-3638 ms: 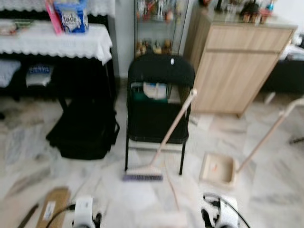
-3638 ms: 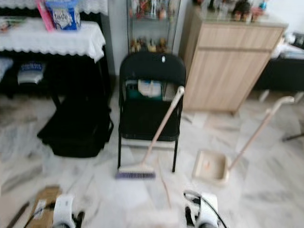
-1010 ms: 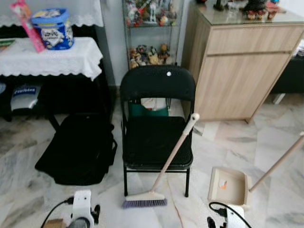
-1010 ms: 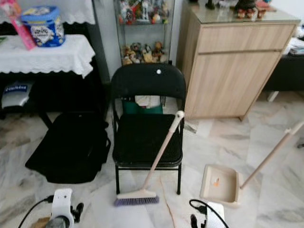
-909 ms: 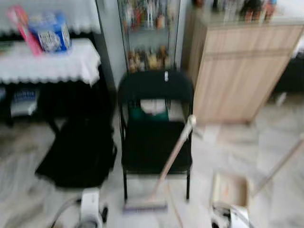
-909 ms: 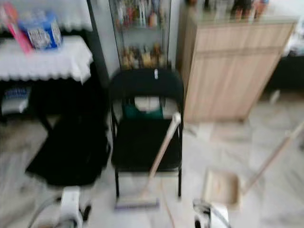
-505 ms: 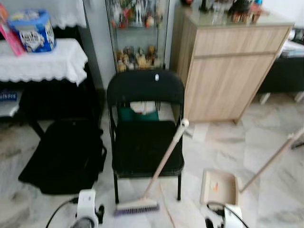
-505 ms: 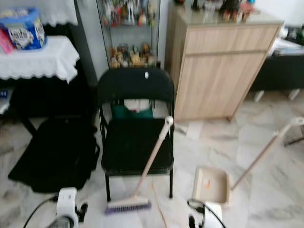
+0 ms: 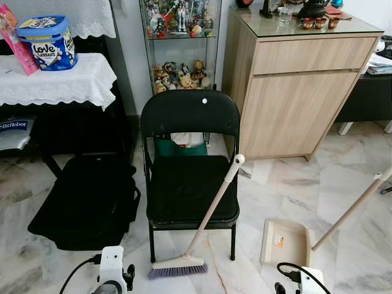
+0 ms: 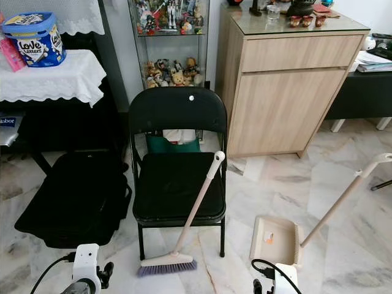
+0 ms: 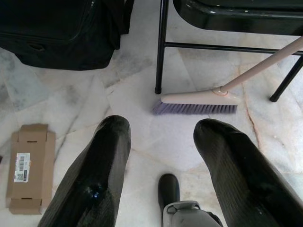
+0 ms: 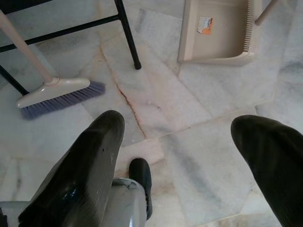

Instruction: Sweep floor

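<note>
Beige broom [image 9: 208, 215] leans on folding chair [image 9: 190, 165], lower centre, nearer than before | dustpan [image 9: 285, 241] lower right | left gripper [image 11: 163, 142], right gripper [image 12: 180, 142] spread, empty | approach closing, grasp pending

Marble floor [image 9: 355, 165], black folding chair [image 9: 190, 159], wooden cabinet [image 9: 294, 92].

Broom [image 9: 205, 217] leaning on chair [image 9: 190, 165], bag [image 9: 86, 199] to its left, dustpan [image 9: 286, 242] right, cabinet [image 9: 294, 79] behind
</note>
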Robot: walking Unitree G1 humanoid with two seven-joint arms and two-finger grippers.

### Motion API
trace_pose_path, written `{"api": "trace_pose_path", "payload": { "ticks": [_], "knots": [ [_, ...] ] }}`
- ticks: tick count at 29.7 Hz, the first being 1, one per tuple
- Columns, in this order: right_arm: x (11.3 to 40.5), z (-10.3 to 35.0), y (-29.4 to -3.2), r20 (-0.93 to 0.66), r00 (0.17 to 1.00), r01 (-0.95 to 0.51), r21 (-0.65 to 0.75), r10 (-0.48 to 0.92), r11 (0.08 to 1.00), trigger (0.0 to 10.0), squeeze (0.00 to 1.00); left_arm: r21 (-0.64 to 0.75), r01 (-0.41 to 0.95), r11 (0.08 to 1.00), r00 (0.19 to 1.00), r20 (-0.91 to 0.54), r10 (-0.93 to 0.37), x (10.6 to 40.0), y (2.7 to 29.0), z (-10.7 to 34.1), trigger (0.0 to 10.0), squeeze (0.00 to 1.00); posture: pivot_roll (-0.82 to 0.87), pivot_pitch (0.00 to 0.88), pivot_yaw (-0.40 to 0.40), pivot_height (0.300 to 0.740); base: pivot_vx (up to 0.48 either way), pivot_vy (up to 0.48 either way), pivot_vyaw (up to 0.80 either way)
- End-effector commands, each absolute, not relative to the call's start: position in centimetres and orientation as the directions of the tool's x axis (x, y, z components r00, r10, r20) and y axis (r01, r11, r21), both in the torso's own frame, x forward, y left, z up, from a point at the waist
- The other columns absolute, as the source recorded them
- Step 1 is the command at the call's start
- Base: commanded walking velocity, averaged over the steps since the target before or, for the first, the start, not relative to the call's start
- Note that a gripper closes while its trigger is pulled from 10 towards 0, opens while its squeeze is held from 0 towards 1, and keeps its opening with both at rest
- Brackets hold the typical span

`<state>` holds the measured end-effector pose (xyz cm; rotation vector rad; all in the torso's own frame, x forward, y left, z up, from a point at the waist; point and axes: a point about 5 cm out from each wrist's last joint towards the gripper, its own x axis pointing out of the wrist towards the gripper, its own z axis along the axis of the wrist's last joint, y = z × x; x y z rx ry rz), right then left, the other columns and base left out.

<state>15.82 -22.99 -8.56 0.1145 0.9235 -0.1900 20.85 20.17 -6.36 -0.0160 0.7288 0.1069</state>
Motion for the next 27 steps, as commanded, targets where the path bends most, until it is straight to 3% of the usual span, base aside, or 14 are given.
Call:
{"api": "trace_pose_path", "payload": {
  "ticks": [1,6,27],
  "knots": [
    [15.86,-8.7,-22.45,-0.806,0.581,0.213,0.022,-0.109,0.977,10.0,0.0,0.023,-0.118,0.993,0.725,-0.681,0.102,20.43,20.32,-6.63,10.0,0.0,-0.02,0.003,0.001,0.74,0.0,0.0,0.0],
    [15.99,-8.72,-22.17,-0.807,0.581,0.21,0.023,-0.105,0.978,10.0,0.0,0.022,-0.118,0.993,0.725,-0.682,0.101,20.4,20.34,-6.65,10.0,0.0,-0.01,0.002,0.0,0.74,0.0,0.0,0.0],
    [15.51,-8.84,-22.44,-0.811,0.576,0.207,0.018,-0.107,0.978,10.0,0.0,0.015,-0.115,0.993,0.723,-0.684,0.095,20.27,20.26,-6.73,10.0,0.0,-0.01,0.0,0.0,0.74,0.279,0.0,0.0]
  ]
}}
